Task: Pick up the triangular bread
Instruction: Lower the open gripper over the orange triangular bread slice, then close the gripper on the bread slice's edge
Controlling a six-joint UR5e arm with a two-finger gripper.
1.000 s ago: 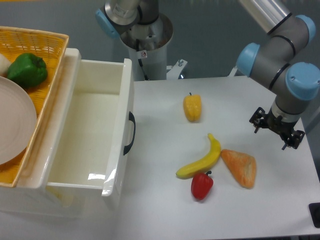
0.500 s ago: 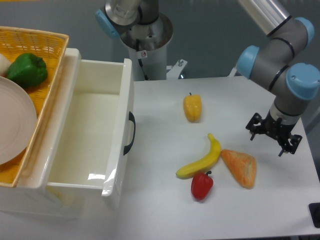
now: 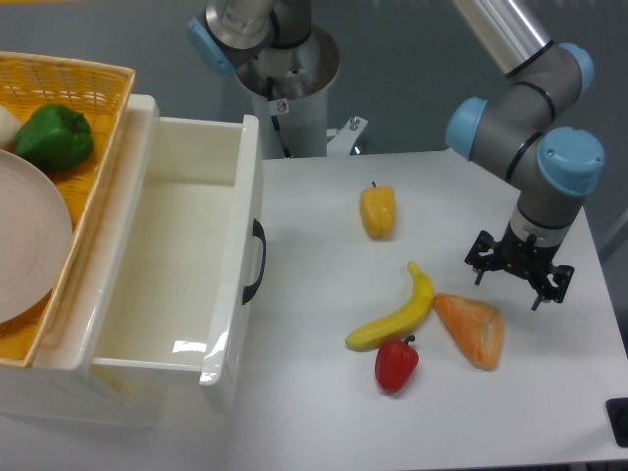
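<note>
Camera view: no readable writing — gripper [image 3: 518, 274] hangs jaws spread and empty, just above the triangular bread [image 3: 471, 329], which lies beside the banana [image 3: 397, 312].

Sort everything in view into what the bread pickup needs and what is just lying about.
Needed: triangular bread; hand, open above the bread.

Lying about: banana, red pepper, yellow pepper, green pepper, plate, basket, white drawer.
</note>
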